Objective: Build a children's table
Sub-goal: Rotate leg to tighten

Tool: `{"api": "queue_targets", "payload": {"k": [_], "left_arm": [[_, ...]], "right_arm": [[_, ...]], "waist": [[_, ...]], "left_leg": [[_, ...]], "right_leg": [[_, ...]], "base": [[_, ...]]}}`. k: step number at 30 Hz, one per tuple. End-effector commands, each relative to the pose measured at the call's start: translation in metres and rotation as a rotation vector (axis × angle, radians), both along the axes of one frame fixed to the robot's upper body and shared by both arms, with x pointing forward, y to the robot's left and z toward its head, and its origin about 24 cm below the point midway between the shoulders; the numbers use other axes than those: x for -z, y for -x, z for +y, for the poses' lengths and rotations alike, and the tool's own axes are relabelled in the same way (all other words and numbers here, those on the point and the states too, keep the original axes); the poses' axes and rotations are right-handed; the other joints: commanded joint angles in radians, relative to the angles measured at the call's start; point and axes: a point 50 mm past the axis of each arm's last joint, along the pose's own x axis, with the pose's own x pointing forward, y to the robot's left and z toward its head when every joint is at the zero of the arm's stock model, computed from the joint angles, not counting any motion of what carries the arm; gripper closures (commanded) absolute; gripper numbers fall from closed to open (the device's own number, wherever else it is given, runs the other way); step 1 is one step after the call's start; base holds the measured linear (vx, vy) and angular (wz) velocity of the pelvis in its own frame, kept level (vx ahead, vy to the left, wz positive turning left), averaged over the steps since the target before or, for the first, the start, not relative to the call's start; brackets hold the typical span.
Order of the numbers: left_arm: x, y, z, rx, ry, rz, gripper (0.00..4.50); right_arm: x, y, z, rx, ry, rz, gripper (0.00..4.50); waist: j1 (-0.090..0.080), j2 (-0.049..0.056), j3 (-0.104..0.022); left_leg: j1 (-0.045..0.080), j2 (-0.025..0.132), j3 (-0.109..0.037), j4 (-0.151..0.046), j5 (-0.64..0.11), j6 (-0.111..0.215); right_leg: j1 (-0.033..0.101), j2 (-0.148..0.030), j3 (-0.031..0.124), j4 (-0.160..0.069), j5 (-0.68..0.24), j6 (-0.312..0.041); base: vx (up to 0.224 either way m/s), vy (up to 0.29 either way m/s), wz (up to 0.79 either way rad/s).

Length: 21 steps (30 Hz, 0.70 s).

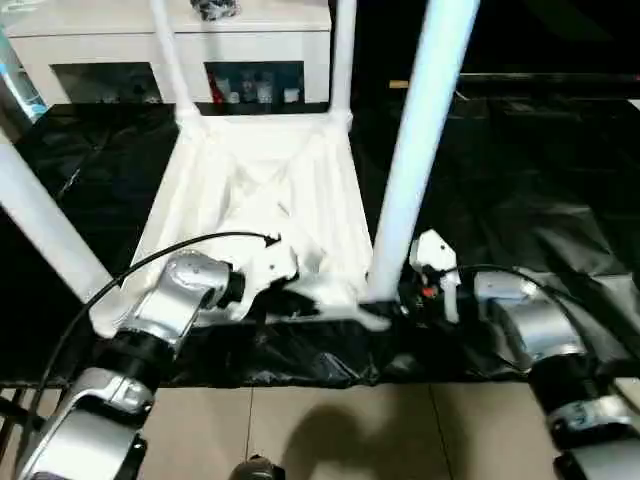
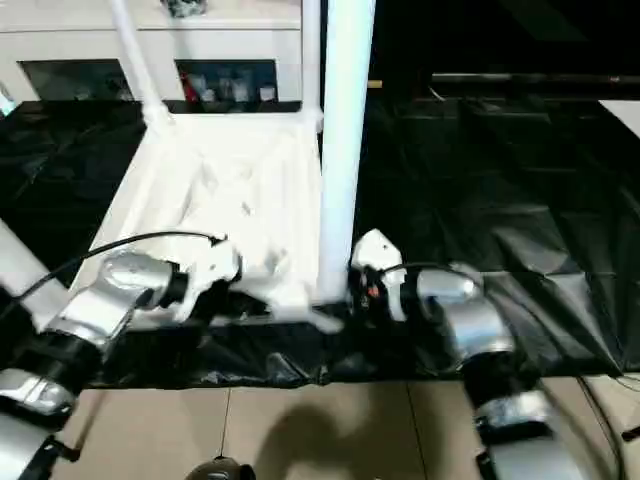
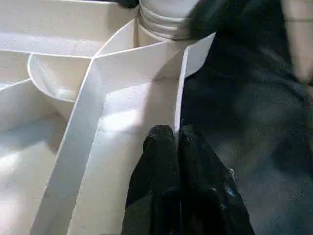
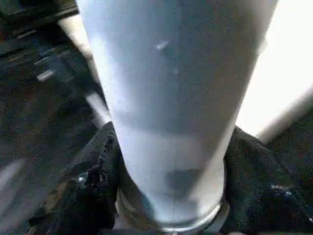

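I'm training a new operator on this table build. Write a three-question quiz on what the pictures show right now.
1. True or false: the tabletop lies ribbed side up on the black sheet.
2. What does the right gripper hold? A) the near right leg B) a cabinet door C) a cable
3. Fill in: the left gripper pinches the tabletop's near ____.

Key
1. True: the ribs face up and legs rise from the corner sockets.
2. A: its fingers sit either side of the leg, just above the socket.
3. Edge: one finger on each side of the thin wall.
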Motion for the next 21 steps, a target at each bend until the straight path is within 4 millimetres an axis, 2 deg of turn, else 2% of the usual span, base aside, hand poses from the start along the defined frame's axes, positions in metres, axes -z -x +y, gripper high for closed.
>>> {"api": "queue_targets", "payload": {"k": [1, 2, 3, 4, 5, 6, 9, 10, 12, 13, 14, 15, 17, 21], "left_arm": [[-0.017, -0.015, -0.016, -0.119, 0.054, -0.097, 4.5], [-0.016, -0.015, -0.025, -0.146, 0.062, -0.106, 4.5], [-0.016, -0.015, -0.025, -0.146, 0.062, -0.106, 4.5], [-0.014, -0.013, -0.036, -0.166, 0.073, -0.11, 4.5], [-0.014, -0.013, -0.043, -0.18, 0.08, -0.115, 4.5], [-0.013, -0.01, -0.054, -0.188, 0.09, -0.119, 4.5], [-0.012, -0.007, -0.064, -0.191, 0.1, -0.122, 4.5], [-0.012, -0.006, -0.067, -0.189, 0.105, -0.123, 4.5], [-0.013, -0.005, -0.067, -0.175, 0.11, -0.131, 4.5], [-0.013, -0.005, -0.067, -0.168, 0.113, -0.137, 4.5], [-0.014, -0.004, -0.061, -0.141, 0.12, -0.143, 4.5], [-0.014, -0.004, -0.061, -0.141, 0.12, -0.143, 4.5], [-0.014, -0.003, -0.051, -0.108, 0.113, -0.138, 4.5], [-0.013, 0.001, -0.036, -0.033, 0.08, -0.133, 4.5]], "right_arm": [[0.007, 0.005, 0.035, -0.003, -0.084, 0.035, 1.89], [0.009, 0.002, 0.043, 0.076, -0.113, 0.045, 1.89], [0.009, 0.002, 0.043, 0.076, -0.113, 0.045, 1.89], [0.012, -0.001, 0.054, 0.161, -0.122, 0.053, 1.89], [0.012, -0.003, 0.06, 0.206, -0.131, 0.06, 1.89], [0.011, -0.003, 0.074, 0.237, -0.147, 0.048, 1.89], [0.006, -0.002, 0.087, 0.236, -0.162, 0.018, 1.89], [0.005, -0.001, 0.09, 0.231, -0.165, 0.004, 1.54], [0.003, -0.001, 0.089, 0.219, -0.177, 0.005, 1.19], [0.002, -0.001, 0.089, 0.216, -0.186, 0.006, 1.16], [0.0, -0.002, 0.079, 0.2, -0.169, -0.012, 1.09], [0.0, -0.002, 0.079, 0.2, -0.169, -0.012, 1.09], [-0.003, -0.004, 0.065, 0.168, -0.156, -0.033, 0.72], [-0.007, -0.004, 0.052, 0.037, -0.117, -0.059, 0.72]], "waist": [[-0.003, -0.009, -0.06], [-0.011, -0.01, -0.06], [-0.014, -0.007, -0.061], [-0.019, -0.009, -0.061], [-0.024, -0.006, -0.061], [-0.027, -0.01, -0.063], [-0.031, -0.006, -0.063], [-0.031, -0.006, -0.063], [-0.031, -0.008, -0.065], [-0.031, -0.007, -0.065], [-0.032, -0.01, -0.065], [-0.032, -0.01, -0.065], [-0.031, -0.01, -0.067], [-0.031, -0.01, -0.068]], "left_leg": [[0.022, 0.049, -0.032, -0.083, -0.329, -0.019], [0.023, 0.049, -0.032, -0.083, -0.331, -0.02], [0.023, 0.048, -0.032, -0.082, -0.328, -0.021], [0.023, 0.047, -0.031, -0.081, -0.328, -0.017], [0.021, 0.045, -0.029, -0.081, -0.313, -0.014], [0.022, 0.045, -0.029, -0.08, -0.306, -0.012], [0.019, 0.044, -0.029, -0.079, -0.289, -0.002], [0.018, 0.044, -0.028, -0.079, -0.286, 0.0], [0.016, 0.043, -0.028, -0.078, -0.272, 0.013], [0.016, 0.043, -0.028, -0.078, -0.268, 0.016], [0.015, 0.043, -0.027, -0.077, -0.261, 0.025], [0.015, 0.043, -0.027, -0.077, -0.261, 0.025], [0.014, 0.043, -0.026, -0.074, -0.241, 0.038], [0.015, 0.044, -0.024, -0.071, -0.221, 0.053]], "right_leg": [[0.037, -0.068, 0.043, -0.084, -0.346, -0.189], [0.035, -0.067, 0.044, -0.085, -0.329, -0.191], [0.035, -0.067, 0.044, -0.084, -0.317, -0.194], [0.035, -0.067, 0.044, -0.086, -0.306, -0.199], [0.034, -0.065, 0.045, -0.085, -0.283, -0.203], [0.036, -0.065, 0.044, -0.085, -0.275, -0.204], [0.038, -0.064, 0.043, -0.084, -0.26, -0.2], [0.038, -0.063, 0.043, -0.085, -0.255, -0.199], [0.042, -0.062, 0.042, -0.082, -0.223, -0.201], [0.042, -0.061, 0.042, -0.081, -0.214, -0.202], [0.043, -0.061, 0.042, -0.081, -0.202, -0.205], [0.043, -0.061, 0.042, -0.081, -0.202, -0.205], [0.046, -0.061, 0.042, -0.077, -0.172, -0.212], [0.046, -0.059, 0.04, -0.073, -0.137, -0.23]], "base": [[0.0, 0.0, 0.0], [0.0, 0.0, 0.0], [0.0, 0.0, 0.0], [0.0, 0.0, 0.0], [0.0, 0.0, 0.0], [0.0, 0.0, 0.0], [0.0, 0.0, 0.0], [0.0, 0.0, 0.0], [0.0, 0.0, 0.0], [0.0, 0.0, 0.0], [0.0, 0.0, 0.0], [0.0, 0.0, 0.0], [0.0, 0.0, 0.0], [0.0, 0.0, 0.0]]}}
